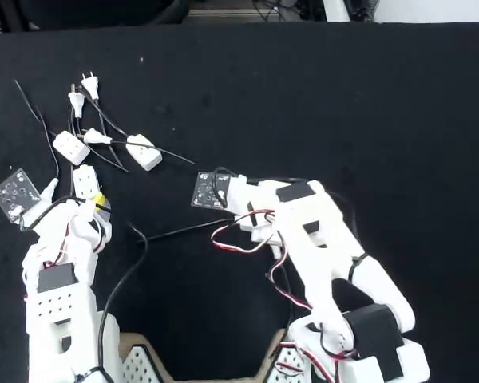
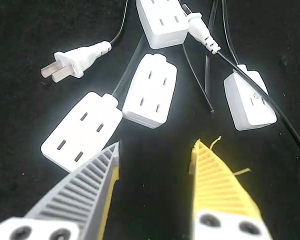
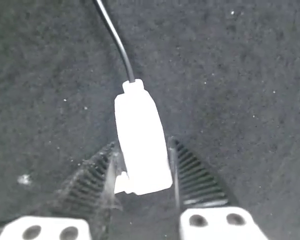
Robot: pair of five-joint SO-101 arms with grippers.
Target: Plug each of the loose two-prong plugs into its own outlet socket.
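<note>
Between the right fingers (image 3: 196, 176) sits a clamped socket block; left fingers (image 2: 216, 181) gape wide.

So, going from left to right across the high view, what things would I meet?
Circuit board → leftmost socket block → rightmost socket block → second circuit board → right arm, whose hand grips a white connector.
</note>
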